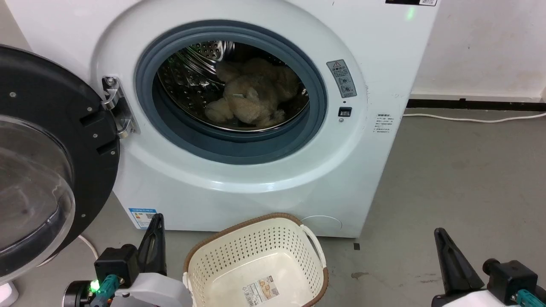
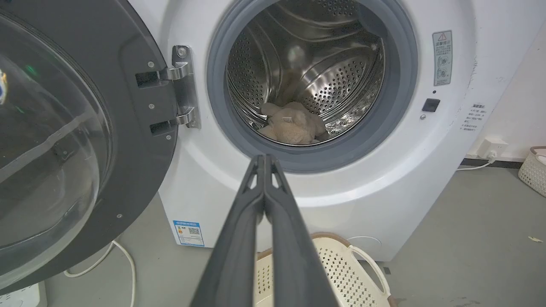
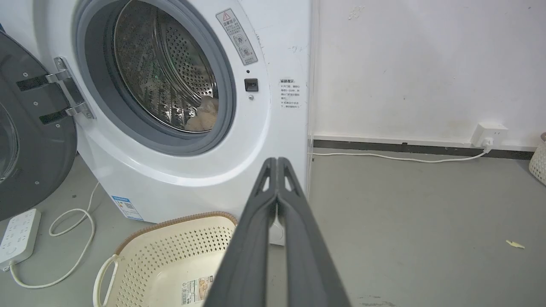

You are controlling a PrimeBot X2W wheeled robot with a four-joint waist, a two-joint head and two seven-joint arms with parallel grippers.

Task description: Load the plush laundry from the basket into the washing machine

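The plush laundry (image 1: 251, 100) lies low in the steel drum (image 1: 192, 81) of the washing machine (image 1: 239, 187), its features too dim to read. In the right wrist view the grey gasket (image 3: 224, 106) hides all but a tan sliver. The basket (image 1: 256, 247), at the washer's 6 o'clock, is cut off by the frame's bottom edge. The door (image 1: 51, 170) hangs open at 9 o'clock. The left gripper (image 2: 264, 157) and right gripper (image 3: 277, 159) have their fingers pressed together, holding nothing.

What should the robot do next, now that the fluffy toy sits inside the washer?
Probably swing the round black-framed glass door shut with the left gripper: the beige plush toy already lies inside the white washing machine, the cream perforated basket holds no laundry, and that door hangs open.
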